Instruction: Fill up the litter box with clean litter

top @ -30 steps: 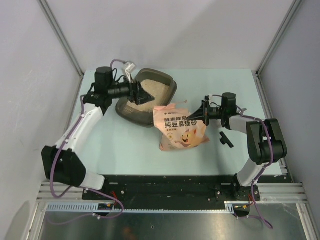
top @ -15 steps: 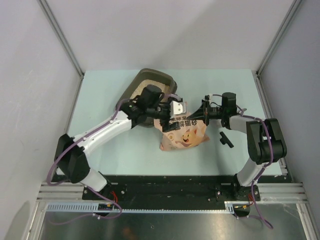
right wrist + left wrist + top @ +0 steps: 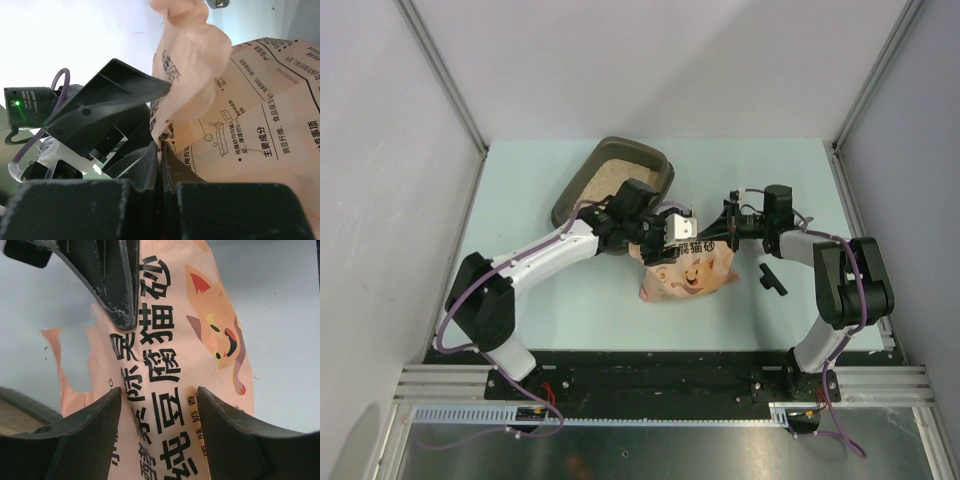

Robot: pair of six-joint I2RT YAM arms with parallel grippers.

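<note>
The dark litter box (image 3: pixel 567 202) sits at the back left, with pale clean litter (image 3: pixel 616 174) inside it. Its rim (image 3: pixel 22 401) also shows in the left wrist view. The pink cat bag (image 3: pixel 692 272) lies to its right. My left gripper (image 3: pixel 660 248) (image 3: pixel 159 407) is open and hovers over the bag's printed face (image 3: pixel 165 365), a finger on each side of the lettering. My right gripper (image 3: pixel 726 228) (image 3: pixel 161 145) is shut on the bag's crumpled top edge (image 3: pixel 187 75) from the right.
A small black object (image 3: pixel 770 277) lies on the table right of the bag, close to the right arm. Grey walls and metal posts enclose the table (image 3: pixel 540 290) on three sides.
My left arm has swung right from the litter box rim to above the bag. The right gripper has kept still, pinching the bag.
</note>
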